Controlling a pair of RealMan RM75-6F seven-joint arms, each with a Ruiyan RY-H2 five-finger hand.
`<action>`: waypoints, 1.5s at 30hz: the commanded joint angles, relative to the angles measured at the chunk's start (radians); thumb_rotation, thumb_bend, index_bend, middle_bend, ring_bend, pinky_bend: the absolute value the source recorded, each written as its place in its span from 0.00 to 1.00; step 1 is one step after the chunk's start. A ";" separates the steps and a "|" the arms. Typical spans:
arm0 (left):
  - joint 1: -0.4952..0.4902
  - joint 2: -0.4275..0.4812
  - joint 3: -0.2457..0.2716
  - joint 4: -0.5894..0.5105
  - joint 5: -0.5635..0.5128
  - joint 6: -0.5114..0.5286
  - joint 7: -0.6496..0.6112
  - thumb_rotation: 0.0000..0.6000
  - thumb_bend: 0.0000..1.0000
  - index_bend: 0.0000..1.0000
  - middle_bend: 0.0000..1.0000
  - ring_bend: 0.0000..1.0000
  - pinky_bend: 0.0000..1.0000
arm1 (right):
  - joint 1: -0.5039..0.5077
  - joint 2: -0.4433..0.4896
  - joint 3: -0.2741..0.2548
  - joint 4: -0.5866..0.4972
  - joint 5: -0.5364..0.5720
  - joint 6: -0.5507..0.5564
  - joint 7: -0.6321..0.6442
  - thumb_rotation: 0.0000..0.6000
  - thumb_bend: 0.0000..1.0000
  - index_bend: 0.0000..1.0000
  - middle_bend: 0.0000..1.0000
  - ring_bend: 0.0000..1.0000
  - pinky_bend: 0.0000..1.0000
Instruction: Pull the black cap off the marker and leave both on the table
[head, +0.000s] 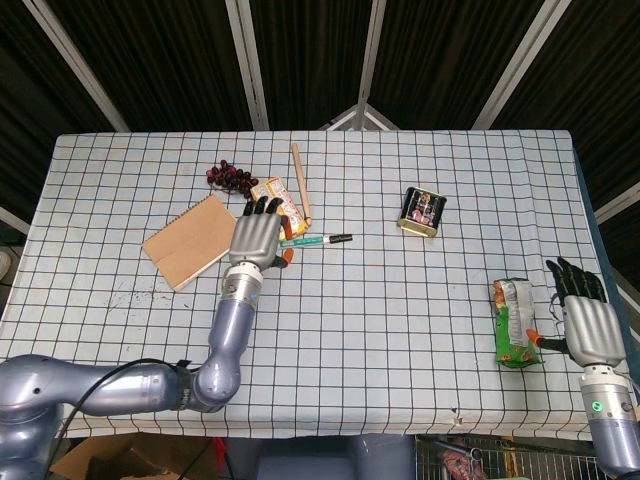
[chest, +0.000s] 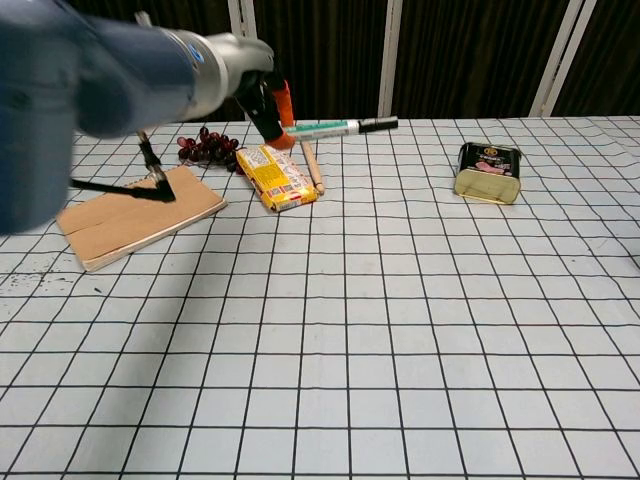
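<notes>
Chest view showed the left hand holding the marker level above the tabletop, black cap on, pointing right. The right hand, fingers spread and empty, was moving in from the near right; uncapping remained undone.

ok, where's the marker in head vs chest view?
Head view: the marker is left of centre, held by the left hand, black cap pointing right.
Chest view: upper middle, lifted off the table, cap at its right end.
Shared landmark: the tin to its right.
</notes>
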 joint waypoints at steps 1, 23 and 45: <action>0.053 0.135 -0.027 -0.146 -0.029 0.034 0.005 1.00 0.62 0.69 0.09 0.00 0.00 | 0.040 -0.005 0.026 -0.039 0.026 -0.020 -0.045 1.00 0.18 0.02 0.00 0.00 0.00; -0.051 0.243 0.039 -0.187 -0.158 -0.072 -0.041 1.00 0.62 0.70 0.09 0.00 0.00 | 0.600 -0.141 0.278 -0.333 0.588 -0.063 -0.573 1.00 0.18 0.19 0.00 0.00 0.00; -0.108 0.223 0.106 -0.166 -0.127 -0.056 -0.151 1.00 0.63 0.72 0.11 0.00 0.00 | 0.917 -0.363 0.320 -0.176 0.922 0.076 -0.712 1.00 0.28 0.36 0.00 0.01 0.00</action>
